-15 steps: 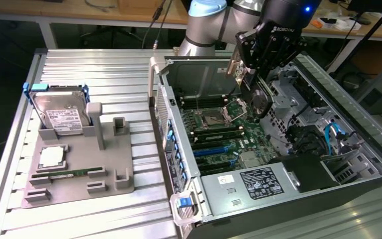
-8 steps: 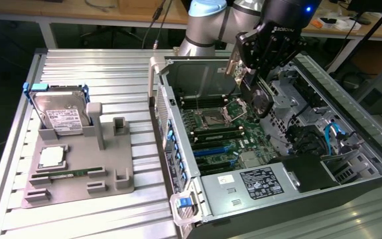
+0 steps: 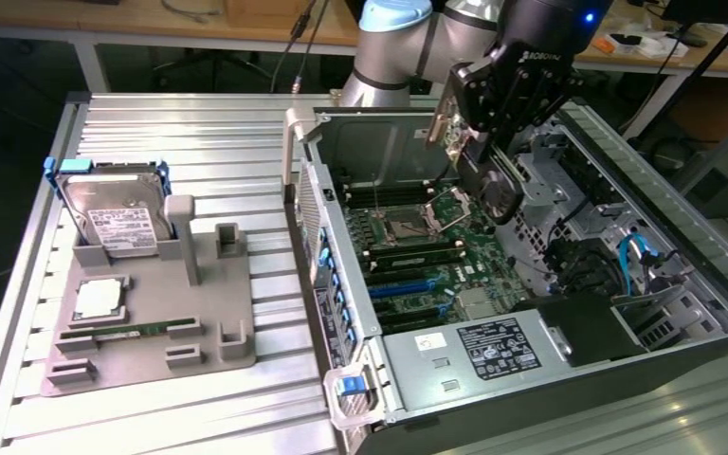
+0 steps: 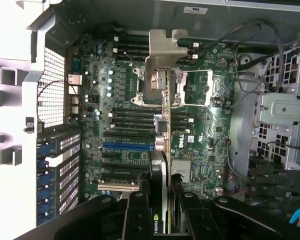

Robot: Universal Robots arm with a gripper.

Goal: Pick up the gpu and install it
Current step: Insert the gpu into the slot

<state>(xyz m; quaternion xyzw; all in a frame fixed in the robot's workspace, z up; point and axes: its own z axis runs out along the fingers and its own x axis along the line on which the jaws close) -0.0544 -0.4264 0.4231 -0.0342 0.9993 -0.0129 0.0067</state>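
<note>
The gpu (image 3: 496, 188) hangs upright over the open computer case (image 3: 667, 237), with my gripper (image 3: 481, 150) shut on its top edge. Its green board and black round-fan cooler face the exterior view's left. In the wrist view the gpu (image 4: 164, 150) appears edge-on between my two black fingers (image 4: 139, 216), and its silvery end bracket (image 4: 162, 52) is at the top of the picture. The card is above the board, near the processor socket (image 4: 190, 90), and touches no slot. A blue expansion slot (image 4: 127, 146) lies beside it.
On the ribbed table, a grey holder (image 3: 200, 313) carries a silver hard drive with blue rails (image 3: 111, 213), a processor (image 3: 99, 299) and a memory stick (image 3: 130, 330). Inside the case are a power supply (image 3: 491, 346), drive cages (image 3: 655, 313) and cables (image 3: 636, 251).
</note>
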